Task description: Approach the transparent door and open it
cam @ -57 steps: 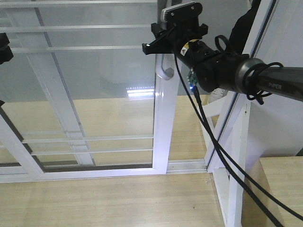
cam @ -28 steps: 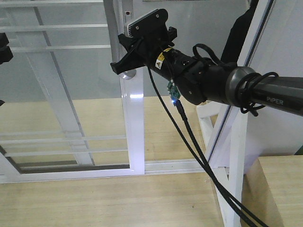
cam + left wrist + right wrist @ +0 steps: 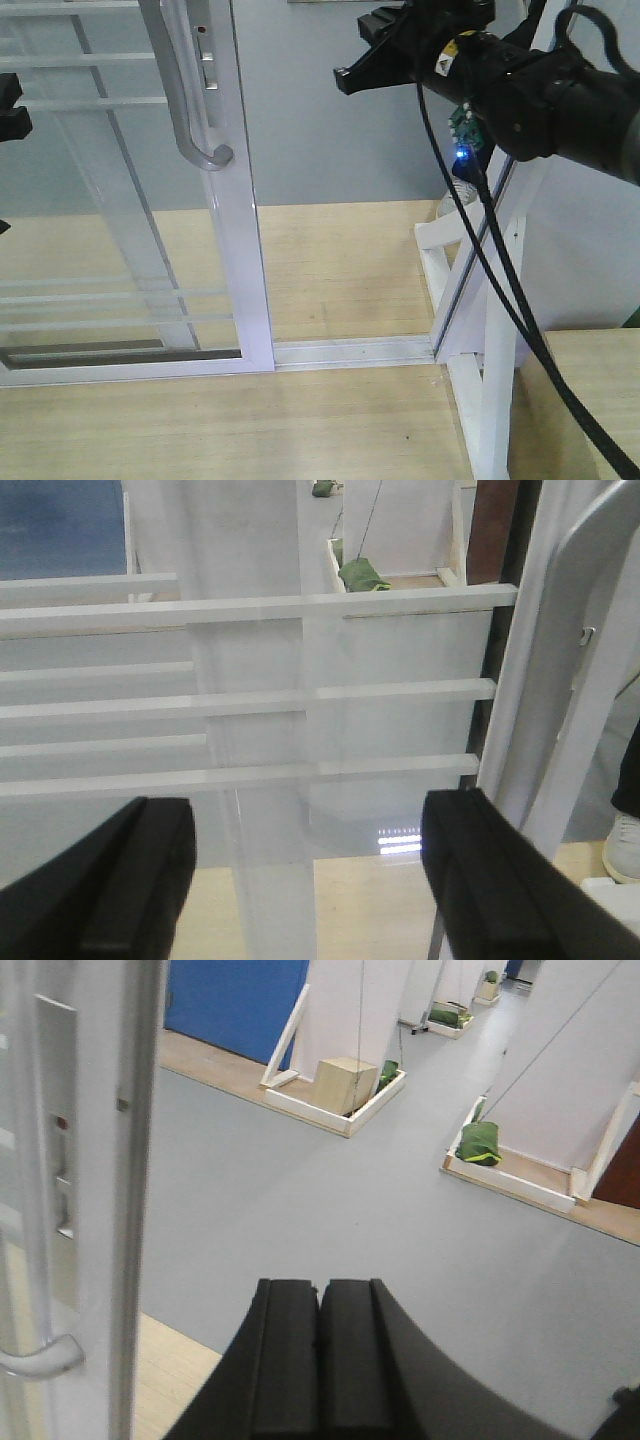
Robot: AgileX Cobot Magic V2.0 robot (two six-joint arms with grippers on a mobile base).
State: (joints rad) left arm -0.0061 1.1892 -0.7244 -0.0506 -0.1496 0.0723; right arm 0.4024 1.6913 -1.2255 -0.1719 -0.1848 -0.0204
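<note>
The transparent door (image 3: 120,200) is a white-framed glass panel with paired horizontal bars, standing at the left. Its curved grey pull handle (image 3: 188,100) sits on the right upright (image 3: 240,230). My right gripper (image 3: 344,79) is shut and empty. It hangs in the air to the right of the door, apart from the handle. In the right wrist view the shut gripper (image 3: 320,1295) points into the open gap, with the door upright (image 3: 100,1160) and the handle's end (image 3: 40,1357) at the left. My left gripper (image 3: 310,880) is open and empty, facing the barred glass (image 3: 250,610).
A white doorframe post (image 3: 490,330) with a slanted brace stands at the right. The floor track (image 3: 350,350) runs between the door and the post. A wooden ledge (image 3: 600,400) is at the bottom right. Beyond the gap lie grey floor and white partitions (image 3: 350,1000).
The door has slid left by about a sixth of the view. My right gripper, which was at the handle, has come off it and now sits up and right of it.
</note>
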